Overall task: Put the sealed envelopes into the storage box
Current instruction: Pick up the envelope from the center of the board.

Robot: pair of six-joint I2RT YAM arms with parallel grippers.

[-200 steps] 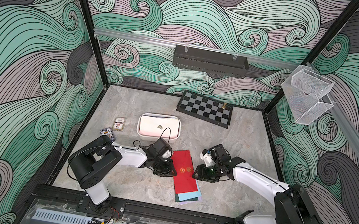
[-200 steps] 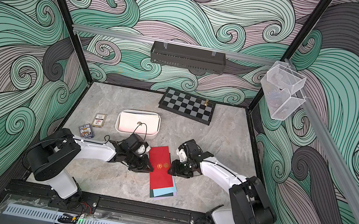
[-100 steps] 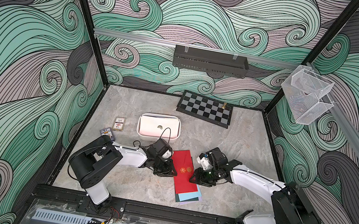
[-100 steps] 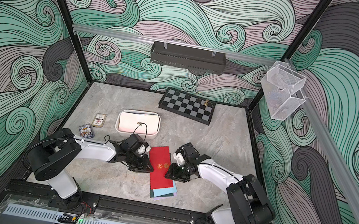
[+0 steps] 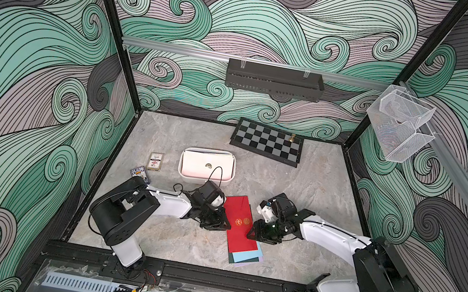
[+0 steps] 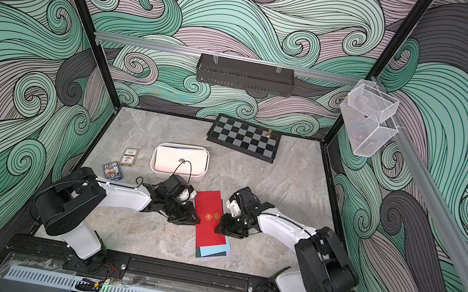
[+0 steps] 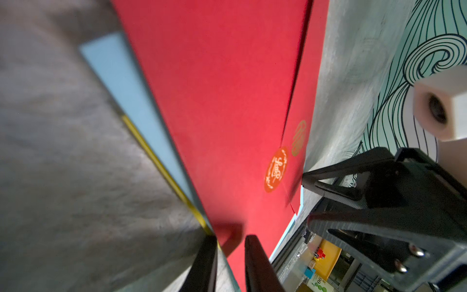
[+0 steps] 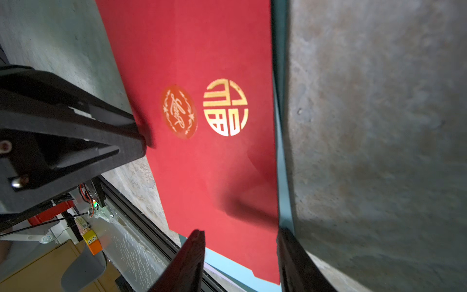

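Hidden: under the red envelope, the stack shows only blue, green, lilac and yellow edges.
Left gripper: narrow gap at the red envelope's left edge; whether it grips cannot be told.
Right gripper: fingers spread across its right edge.
Storage box: just beyond the stack, with a pale envelope inside.
Surface: grey marbled table, swirl-patterned walls.

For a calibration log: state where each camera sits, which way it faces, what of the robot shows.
Top views: high over the robot's base, looking down on the table; the left arm and right arm show.
Left wrist: on the left arm, looking along its fingers across the red envelope; the right gripper faces it.
Right wrist: on the right arm, looking along its fingers over the red envelope; the left gripper faces it.
Shared: both wrist views show the seal sticker.
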